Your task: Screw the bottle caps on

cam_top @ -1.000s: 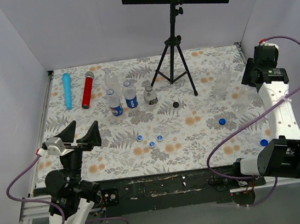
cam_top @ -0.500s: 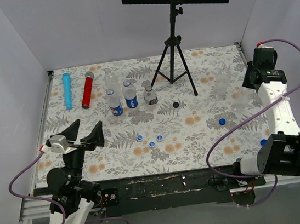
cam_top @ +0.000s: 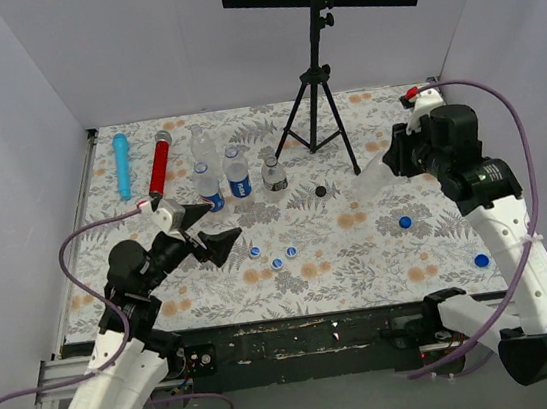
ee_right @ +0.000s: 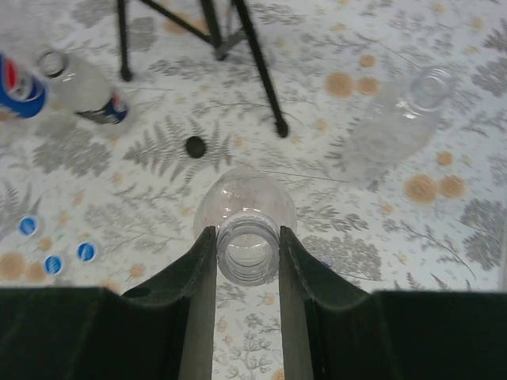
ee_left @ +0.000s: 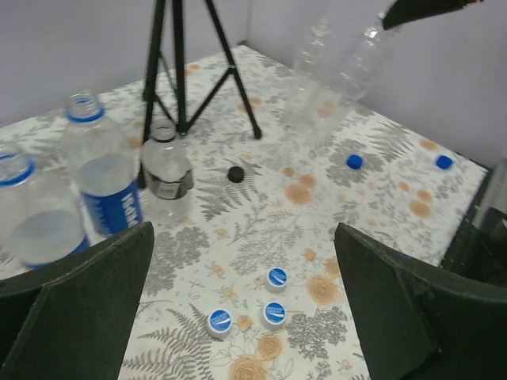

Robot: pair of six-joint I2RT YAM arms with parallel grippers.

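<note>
top external: high behind arm bases, looked down, far | left wrist: low, near, faced tripod (ee_left: 180,63) | right wrist: close, looked downward | all shared black cap (cam_top: 321,191), blue caps (cam_top: 277,262), mid-frame

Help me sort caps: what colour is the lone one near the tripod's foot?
The cap is black; the right wrist view shows it best.

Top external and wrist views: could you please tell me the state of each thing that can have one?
left end effector: open, holding nothing
right end effector: shut on the held bottle's neck
held bottle: uncapped
other clear bottle: uncapped, not held
small bottle: upright, uncapped
three blue caps: loose, on no bottle
black cap: loose, on no bottle
</note>
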